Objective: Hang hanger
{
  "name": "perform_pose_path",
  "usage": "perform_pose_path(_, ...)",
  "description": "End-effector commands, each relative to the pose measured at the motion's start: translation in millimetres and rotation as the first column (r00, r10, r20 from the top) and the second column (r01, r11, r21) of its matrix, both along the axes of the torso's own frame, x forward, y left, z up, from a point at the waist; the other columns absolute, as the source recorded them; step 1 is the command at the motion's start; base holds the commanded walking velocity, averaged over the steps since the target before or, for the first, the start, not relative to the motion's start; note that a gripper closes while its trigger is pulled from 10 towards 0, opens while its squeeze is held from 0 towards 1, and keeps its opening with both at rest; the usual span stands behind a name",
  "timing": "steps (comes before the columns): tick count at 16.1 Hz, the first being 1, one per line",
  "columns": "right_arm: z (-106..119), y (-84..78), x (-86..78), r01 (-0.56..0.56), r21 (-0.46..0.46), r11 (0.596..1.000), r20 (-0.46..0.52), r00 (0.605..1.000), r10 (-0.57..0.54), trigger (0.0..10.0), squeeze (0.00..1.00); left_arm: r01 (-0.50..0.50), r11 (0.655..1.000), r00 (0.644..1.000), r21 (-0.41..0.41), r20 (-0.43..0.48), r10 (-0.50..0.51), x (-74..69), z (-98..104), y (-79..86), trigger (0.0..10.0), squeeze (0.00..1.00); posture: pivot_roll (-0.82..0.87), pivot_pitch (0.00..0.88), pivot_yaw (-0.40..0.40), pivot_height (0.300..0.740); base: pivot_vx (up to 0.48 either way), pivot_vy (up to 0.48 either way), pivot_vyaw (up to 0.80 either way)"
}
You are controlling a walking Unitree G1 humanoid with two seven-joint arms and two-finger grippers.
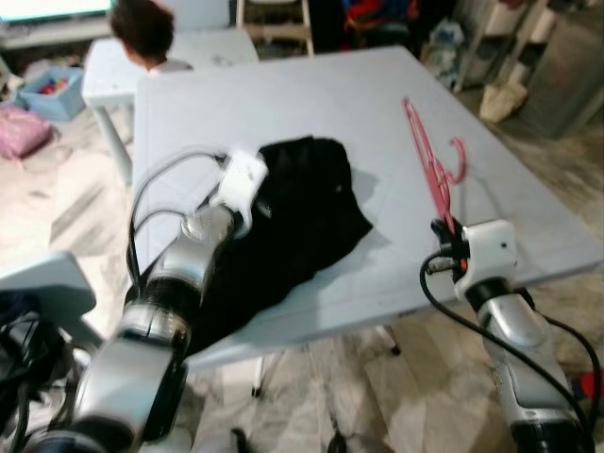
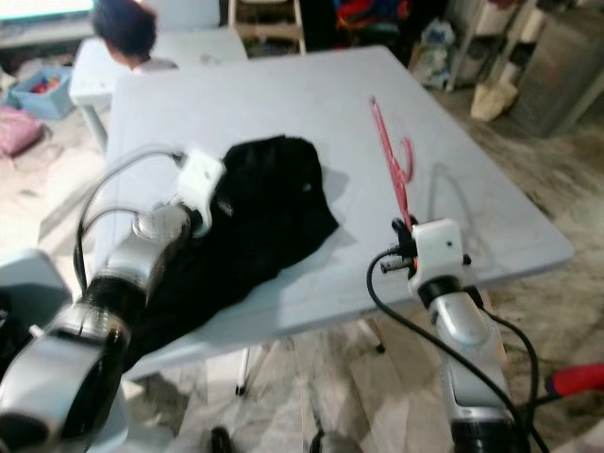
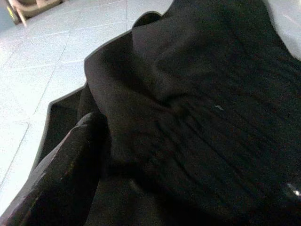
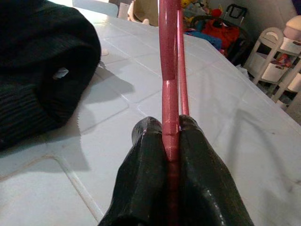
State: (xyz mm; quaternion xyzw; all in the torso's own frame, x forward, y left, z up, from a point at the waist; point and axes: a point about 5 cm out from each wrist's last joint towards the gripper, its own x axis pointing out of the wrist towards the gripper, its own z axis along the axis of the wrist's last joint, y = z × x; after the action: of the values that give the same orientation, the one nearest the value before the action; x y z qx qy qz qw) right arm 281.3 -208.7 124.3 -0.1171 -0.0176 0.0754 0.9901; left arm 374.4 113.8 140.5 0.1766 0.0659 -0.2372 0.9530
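Observation:
A pink-red plastic hanger (image 1: 429, 160) rises tilted over the right side of the white table (image 1: 283, 104), its hook (image 1: 459, 159) pointing right. My right gripper (image 1: 445, 231) is shut on the hanger's lower end near the table's front right edge; the right wrist view shows both fingers (image 4: 146, 155) pinching the bar (image 4: 169, 94). A black garment (image 1: 302, 217) lies crumpled in the table's middle and reaches toward the front left corner. My left gripper (image 1: 262, 200) reaches into the garment's left side, with dark cloth (image 3: 197, 117) draped across it.
A person's head (image 1: 142, 28) shows beyond the table's far left corner, beside a small white table (image 1: 104, 71). A blue bin (image 1: 47, 90) and pink bundle (image 1: 19, 132) sit on the floor at left. Shelves and bags (image 1: 500, 94) stand at right.

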Motion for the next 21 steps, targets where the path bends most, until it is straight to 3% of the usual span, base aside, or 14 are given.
perform_pose_path(1, -19, 6.6, -1.4, -0.015, 0.025, 1.0, -0.086, 0.996, 0.017, 10.0, 0.0, 0.073, 0.988, 0.97, 0.134, 0.221, -0.101, -8.6, 19, -0.1, 10.0, 0.0, -0.01, 0.065, 0.032, 0.74, 0.0, 0.0, 0.0)
perform_pose_path(2, -20, 8.2, -0.2, -0.018, 0.028, 0.999, -0.084, 0.996, 0.021, 10.0, 0.0, 0.085, 0.97, 0.934, 0.228, 0.32, -0.157, -22.7, 18, 6.1, 10.0, 0.0, -0.01, 0.063, 0.032, 0.74, 0.0, 0.0, 0.0)
perform_pose_path(4, -21, 8.5, 1.5, -0.02, 0.03, 0.999, -0.083, 0.996, 0.022, 10.0, 0.0, -0.01, 0.961, 0.886, 0.275, 0.449, -0.12, -36.4, 26, 19.2, 10.0, 0.0, 0.0, 0.058, 0.031, 0.74, 0.0, 0.0, 0.0)
perform_pose_path(5, -22, 8.4, 2.3, -0.021, 0.031, 0.999, -0.083, 0.996, 0.023, 10.0, 0.0, -0.05, 0.95, 0.826, 0.307, 0.547, -0.134, -49.1, 32, 22.2, 10.0, 0.0, 0.0, 0.055, 0.03, 0.74, 0.0, 0.0, 0.0)
perform_pose_path(6, -22, 8.7, 2.3, -0.022, 0.032, 0.999, -0.082, 0.996, 0.025, 10.0, 0.0, -0.12, 0.958, 0.81, 0.259, 0.584, -0.056, -53.5, 35, 27.5, 10.0, 0.0, 0.0, 0.055, 0.03, 0.74, 0.0, 0.0, 0.0)
perform_pose_path(8, -23, 8.8, 3.1, -0.023, 0.032, 0.999, -0.081, 0.996, 0.026, 10.0, 0.0, -0.121, 0.982, 0.835, 0.145, 0.549, 0.022, -69.3, 26, 26.0, 10.0, 0.0, 0.0, 0.051, 0.027, 0.74, 0.0, 0.0, 0.0)
perform_pose_path(10, -23, 8.6, 3.4, -0.026, 0.031, 0.999, -0.079, 0.996, 0.029, 10.0, 0.0, -0.184, 0.98, 0.907, -0.072, 0.373, 0.197, -79.1, 9, 27.1, 10.0, 0.0, 0.0, 0.05, 0.024, 0.74, 0.0, 0.0, 0.0)
perform_pose_path(11, -23, 8.0, 3.4, -0.028, 0.028, 0.999, -0.08, 0.996, 0.03, 10.0, 0.0, -0.275, 0.937, 0.929, -0.215, 0.193, 0.316, -84.8, -6, 29.2, 10.0, 0.0, 0.0, 0.05, 0.021, 0.74, 0.0, 0.0, 0.0)
perform_pose_path(12, -23, 7.5, 3.5, -0.029, 0.025, 0.999, -0.079, 0.996, 0.031, 10.0, 0.0, -0.321, 0.912, 0.927, -0.255, 0.114, 0.358, -88.8, -11, 30.5, 10.0, 0.0, 0.0, 0.048, 0.019, 0.74, 0.0, 0.0, 0.0)
perform_pose_path(16, -22, 6.2, 5.1, -0.037, 0.018, 0.999, -0.077, 0.996, 0.038, 10.0, 0.0, -0.488, 0.834, 0.873, -0.259, -0.164, 0.459, -105.0, -24, 40.8, 10.0, 0.0, 0.01, 0.048, 0.017, 0.74, 0.0, 0.0, 0.0)
perform_pose_path(17, -22, 6.2, 5.2, -0.039, 0.017, 0.999, -0.077, 0.996, 0.04, 10.0, 0.0, -0.529, 0.809, 0.844, -0.257, -0.257, 0.47, -110.1, -25, 41.9, 10.0, 0.0, 0.01, 0.05, 0.016, 0.74, 0.0, 0.0, 0.0)
perform_pose_path(18, -22, 6.1, 5.0, -0.04, 0.017, 0.999, -0.077, 0.996, 0.041, 10.0, 0.0, -0.54, 0.802, 0.835, -0.256, -0.281, 0.473, -111.7, -24, 41.9, 10.0, 0.0, 0.01, 0.052, 0.017, 0.74, 0.0, 0.0, 0.0)
perform_pose_path(19, -24, 6.9, 4.2, -0.044, 0.015, 0.999, -0.081, 0.996, 0.045, 10.0, 0.0, -0.526, 0.818, 0.837, -0.234, -0.317, 0.447, -113.5, -22, 39.1, 10.0, 0.0, 0.02, 0.053, 0.016, 0.74, 0.0, 0.0, 0.0)
perform_pose_path(21, -25, 9.7, 3.5, -0.051, 0.015, 0.999, -0.084, 0.995, 0.052, 10.0, 0.0, -0.542, 0.812, 0.803, -0.216, -0.42, 0.423, -114.7, -24, 32.9, 10.0, 0.0, 0.01, 0.056, 0.018, 0.74, 0.0, 0.0, 0.0)
